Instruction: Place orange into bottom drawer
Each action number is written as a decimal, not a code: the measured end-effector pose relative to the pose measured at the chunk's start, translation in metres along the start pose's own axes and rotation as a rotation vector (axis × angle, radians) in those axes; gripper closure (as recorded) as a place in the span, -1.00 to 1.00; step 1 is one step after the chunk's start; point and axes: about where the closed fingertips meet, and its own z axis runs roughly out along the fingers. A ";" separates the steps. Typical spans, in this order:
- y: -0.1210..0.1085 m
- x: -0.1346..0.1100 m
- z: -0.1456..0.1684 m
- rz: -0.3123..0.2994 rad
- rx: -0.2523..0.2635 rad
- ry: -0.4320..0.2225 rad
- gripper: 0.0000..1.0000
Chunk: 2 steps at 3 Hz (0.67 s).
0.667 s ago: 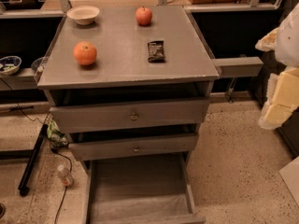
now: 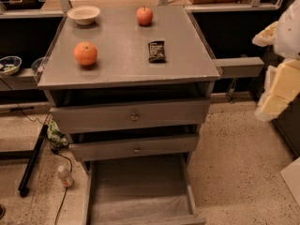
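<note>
The orange rests on the left side of the grey cabinet top, near its front. Pulled out at floor level, the bottom drawer shows a pale liner floor with nothing in it. My gripper, a white and pale yellow shape, hangs at the right edge of the view. It is higher than the cabinet top, well to the right of the cabinet and far from the orange, and holds nothing that I can see.
Also on the top are a red apple, a pale bowl and a dark snack packet. Two upper drawers with round knobs stand slightly ajar. A small bottle and cables lie on the floor at left.
</note>
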 end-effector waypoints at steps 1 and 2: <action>-0.019 -0.024 0.013 -0.012 -0.027 -0.063 -1.00; -0.032 -0.043 0.023 -0.025 -0.049 -0.104 -1.00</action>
